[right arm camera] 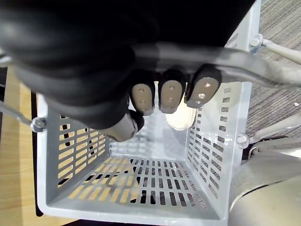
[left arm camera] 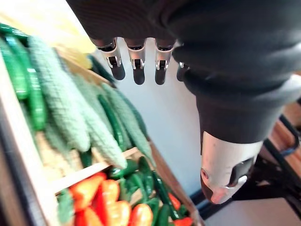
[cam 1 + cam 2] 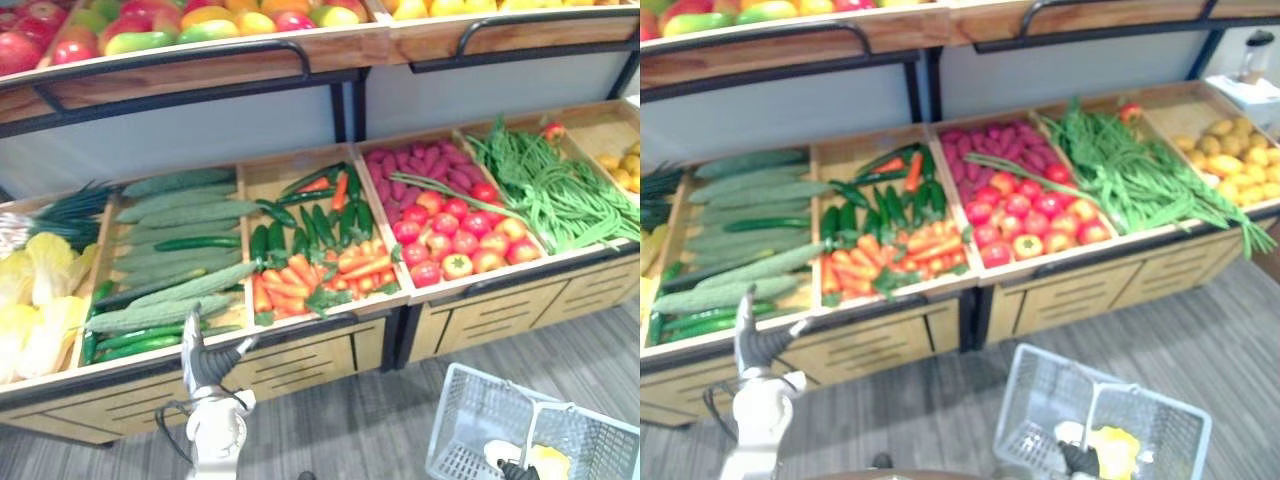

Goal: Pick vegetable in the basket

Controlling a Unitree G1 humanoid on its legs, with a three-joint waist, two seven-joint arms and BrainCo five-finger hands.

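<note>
1. Left hand [image 3: 208,365] at 7 o'clock, fingers straight and spread, holding nothing, raised before the stand [image 3: 300,362].
2. Gourds [image 3: 170,300] lie on the stand just past it, toward 12 o'clock, with carrots [image 3: 335,272] at their 3 o'clock.
3. Right hand [image 1: 170,96] is curled round the handle [image 1: 263,67] of the basket [image 3: 465,410], at 5 o'clock.
4. A pale yellow item [image 3: 1118,450] lies in the basket.

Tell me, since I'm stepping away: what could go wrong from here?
The open left hand faces closely piled gourds and cucumbers; grasping one may roll neighbours over the bin's front edge. The basket hangs from the right hand, low and to the right, so a drop could miss it.
</note>
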